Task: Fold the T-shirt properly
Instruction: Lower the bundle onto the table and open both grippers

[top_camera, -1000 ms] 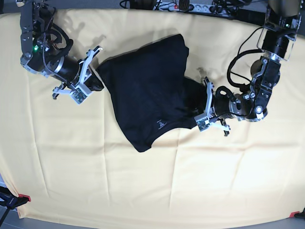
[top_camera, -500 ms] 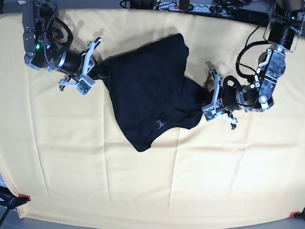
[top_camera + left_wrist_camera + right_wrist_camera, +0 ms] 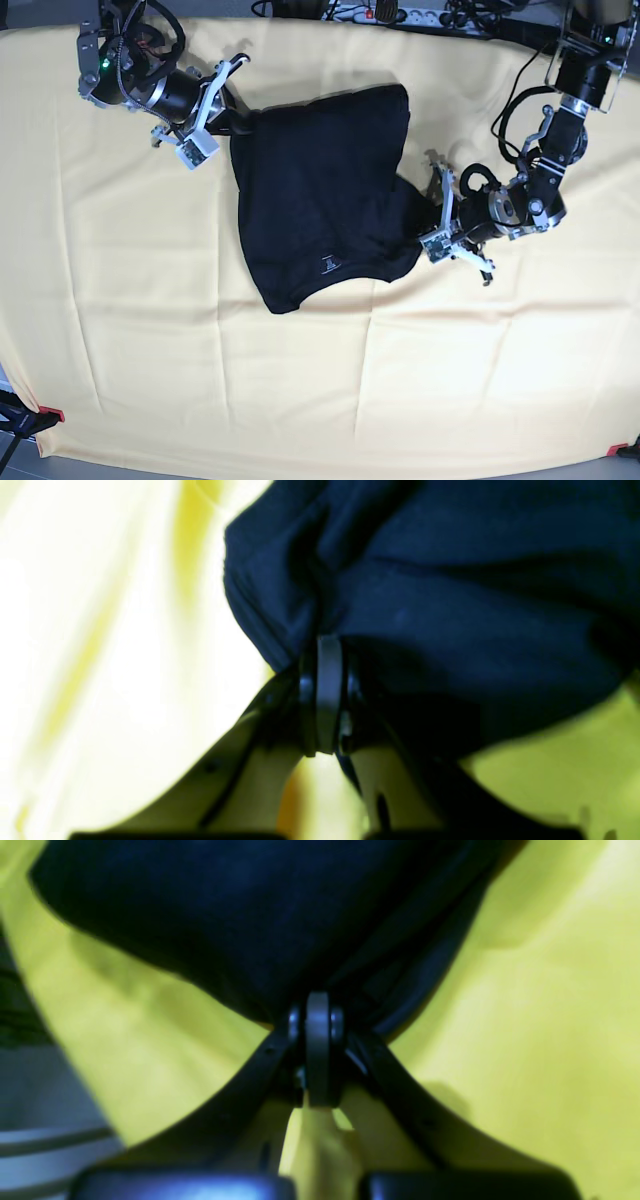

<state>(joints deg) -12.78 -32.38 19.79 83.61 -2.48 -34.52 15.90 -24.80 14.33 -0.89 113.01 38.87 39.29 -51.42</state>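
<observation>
T-shirt [image 3: 320, 190]: plain dark navy-black, no print, w/ small pale tag mark. Table cloth [image 3: 300, 400]: pale yellow, plain. Grippers' fingers: black, w/ white parts.

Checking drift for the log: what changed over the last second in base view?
The right tool carried its T-shirt corner toward the cloth's far edge and inward, stretching that side. The left tool shifted slightly outward with its corner. Both stay clamped on fabric; the tag end of the shirt barely moved on the yellow table cloth.
</observation>
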